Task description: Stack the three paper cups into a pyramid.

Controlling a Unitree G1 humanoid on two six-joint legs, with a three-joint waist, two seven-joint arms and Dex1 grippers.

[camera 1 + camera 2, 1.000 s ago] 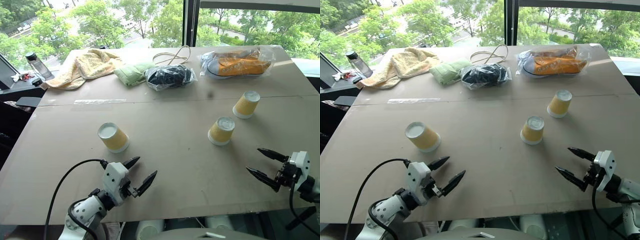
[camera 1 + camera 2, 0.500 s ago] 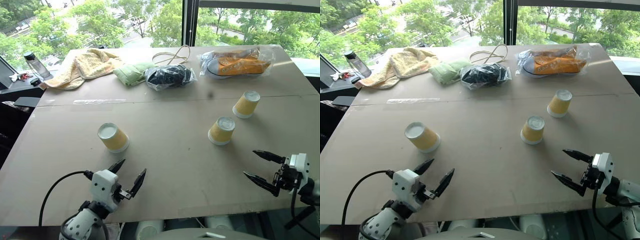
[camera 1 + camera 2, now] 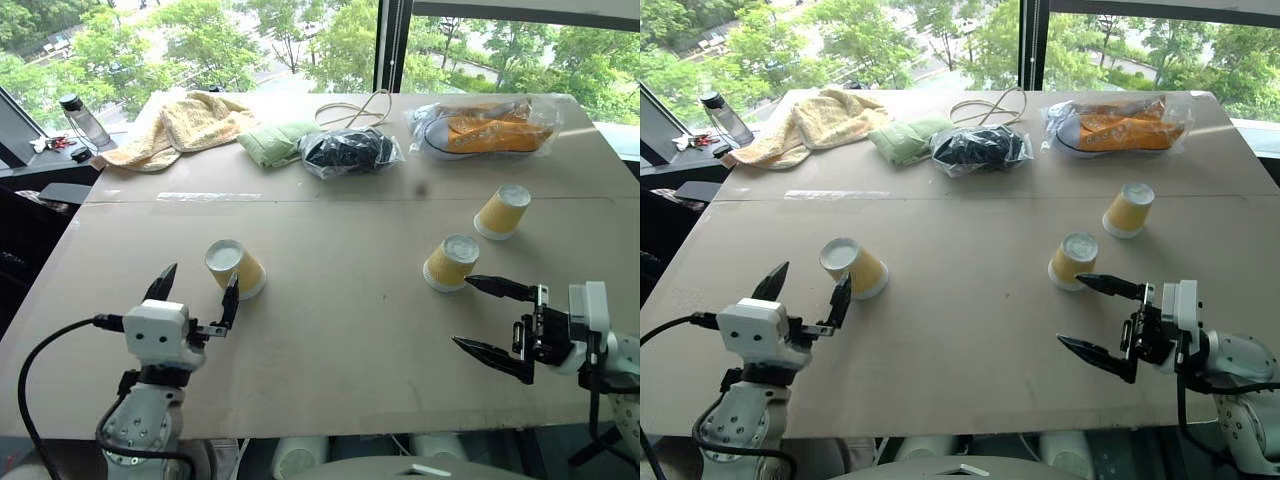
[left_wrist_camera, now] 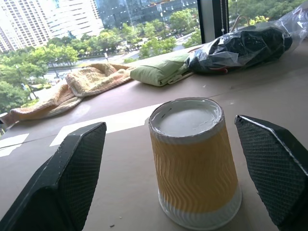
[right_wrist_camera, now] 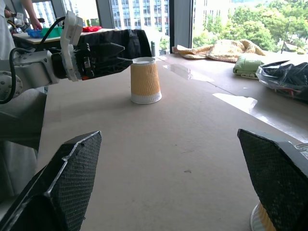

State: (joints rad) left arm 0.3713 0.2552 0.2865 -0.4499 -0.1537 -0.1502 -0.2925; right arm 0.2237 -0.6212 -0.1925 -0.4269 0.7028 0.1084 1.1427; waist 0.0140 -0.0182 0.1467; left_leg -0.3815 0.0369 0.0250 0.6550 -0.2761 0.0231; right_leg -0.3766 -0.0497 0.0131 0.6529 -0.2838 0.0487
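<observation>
On the left, the left tool [image 3: 193,298] stands spread wide, nothing in it, with the left cup [image 3: 236,270] sitting upside down just beyond and between its fingers [image 4: 72,173] — lined up, not yet touching. This cup, like the other two, rests mouth-down on the brown surface [image 3: 330,330], white base up. Thin rippled paper like this looks very light and easy to crush or tip, so I'd judge the hold belongs on the yellow side wall about midway up, with a gentle squeeze; pinching near the white rim at the bottom may slide it instead.

Moving right, the middle cup [image 3: 451,263] sits just beside the upper finger of the right tool [image 3: 486,318], which points across toward the left and is also released, jaws well apart and empty. The far-right cup [image 3: 502,211] stands a little farther back, near the middle one but apart from it. All three are well separated, so no pyramid has been started.

Along the far edge lie a yellow towel [image 3: 185,125], a green cloth [image 3: 272,143], a dark bagged bundle [image 3: 350,150], a loop of cord [image 3: 352,110] and a bagged orange shoe [image 3: 487,128] — all well back from the cups. A bottle [image 3: 80,121] stands off the left corner. The open stretch between the cups looks unobstructed for bringing them together.
</observation>
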